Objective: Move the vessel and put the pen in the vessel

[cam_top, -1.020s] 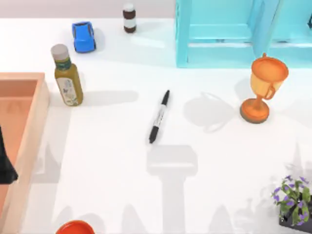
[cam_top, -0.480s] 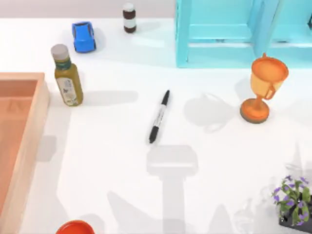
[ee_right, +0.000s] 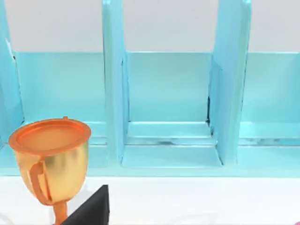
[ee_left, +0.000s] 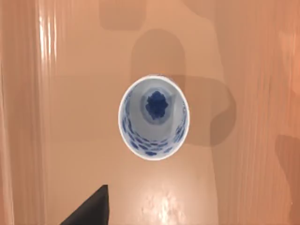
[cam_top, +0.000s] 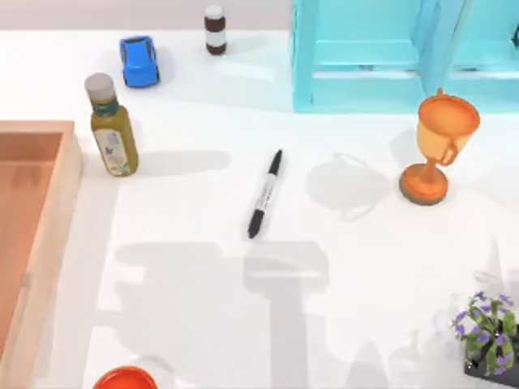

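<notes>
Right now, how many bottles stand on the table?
2: an olive-green bottle with a grey cap beside the wooden tray at the left, and a small brown bottle at the far edge.

wooden tray (cam_top: 49, 243): cut by the top view's left edge
orange-red bowl (cam_top: 126, 378): lower part beyond the bottom edge
potted plant (cam_top: 489, 340): cropped at the corner
left gripper: one dark finger (ee_left: 91, 210) showing

The pen (cam_top: 265, 194), slim and black with a pale labelled barrel, lies flat at the middle of the white surface (cam_top: 186, 243). The vessel (ee_left: 153, 117), white with blue pattern, stands upright, mouth open, on a wooden floor.
</notes>
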Motion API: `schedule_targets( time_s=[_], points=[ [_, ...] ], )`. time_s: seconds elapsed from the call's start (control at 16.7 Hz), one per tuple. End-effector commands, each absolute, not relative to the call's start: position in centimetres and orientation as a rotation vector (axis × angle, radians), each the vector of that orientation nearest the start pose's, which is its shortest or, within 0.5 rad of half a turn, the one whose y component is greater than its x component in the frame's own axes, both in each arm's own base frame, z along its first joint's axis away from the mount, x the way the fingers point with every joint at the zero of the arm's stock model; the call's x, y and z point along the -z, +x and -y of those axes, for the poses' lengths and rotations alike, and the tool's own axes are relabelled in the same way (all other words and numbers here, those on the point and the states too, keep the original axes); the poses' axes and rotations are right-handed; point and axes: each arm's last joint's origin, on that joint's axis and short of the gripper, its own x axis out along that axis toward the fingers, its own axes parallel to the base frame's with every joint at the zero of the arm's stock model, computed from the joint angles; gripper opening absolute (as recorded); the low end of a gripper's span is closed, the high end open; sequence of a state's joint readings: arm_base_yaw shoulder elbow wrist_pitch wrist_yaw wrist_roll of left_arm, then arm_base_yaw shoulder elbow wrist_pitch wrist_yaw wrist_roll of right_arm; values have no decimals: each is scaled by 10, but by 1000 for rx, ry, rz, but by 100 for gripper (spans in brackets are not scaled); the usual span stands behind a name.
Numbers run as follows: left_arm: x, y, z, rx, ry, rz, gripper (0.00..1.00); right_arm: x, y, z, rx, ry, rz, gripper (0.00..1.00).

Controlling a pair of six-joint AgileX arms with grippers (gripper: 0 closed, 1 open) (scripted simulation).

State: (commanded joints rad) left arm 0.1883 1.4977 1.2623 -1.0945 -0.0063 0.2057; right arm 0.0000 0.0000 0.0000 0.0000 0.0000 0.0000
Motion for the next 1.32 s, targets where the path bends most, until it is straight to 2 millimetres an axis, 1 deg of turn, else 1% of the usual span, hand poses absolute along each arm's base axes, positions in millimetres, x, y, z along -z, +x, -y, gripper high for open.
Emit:
schedule_targets(
  time_s=[0.18,0.3,0.42,0.66,0.78,0.9,1.2,1.32],
  points=[
    [-257,308,-69,-6,30,-1493,100,-160,106,1,0,0,0,100],
    [-251,319,-75,5,19,-1554,100,-160,106,1,0,0,0,100],
    [-248,323,-77,10,14,-1578,100,-160,106,1,0,0,0,100],
    [-248,323,-75,13,18,-1575,100,-160,106,1,0,0,0,100],
    [-243,323,-76,12,15,-1578,100,-160,106,1,0,0,0,100],
    [-227,325,-76,11,12,-1583,100,-160,106,1,0,0,0,100],
    [-168,326,-78,8,16,-1566,100,-160,106,1,0,0,0,100],
    [-152,323,-77,10,14,-1574,100,-160,106,1,0,0,0,100]
  ],
)
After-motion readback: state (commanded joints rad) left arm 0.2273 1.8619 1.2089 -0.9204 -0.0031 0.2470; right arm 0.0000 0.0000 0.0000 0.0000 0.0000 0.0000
